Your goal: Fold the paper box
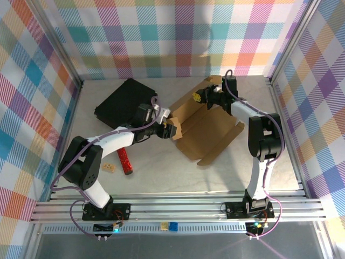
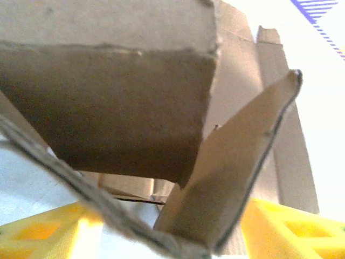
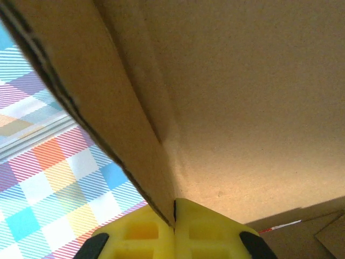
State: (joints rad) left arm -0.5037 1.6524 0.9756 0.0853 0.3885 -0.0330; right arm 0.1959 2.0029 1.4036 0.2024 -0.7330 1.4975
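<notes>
Paper box (image 1: 207, 132): outstretched right jaws tight on far flap (image 1: 211, 82), left jaws wide astride another.

A robotics lab cell is pictured: a pale table (image 1: 161, 172) is enclosed by checked fabric walls (image 1: 178, 32) on aluminium framing (image 1: 172, 208), to which a left arm (image 1: 108, 144) and a right arm (image 1: 262, 137) are bolted.

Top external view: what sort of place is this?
Probably a lab robot data-collection cell: plaid backdrop walls, aluminium frame around a pale table, left arm and right arm bolted at its near edge.
</notes>
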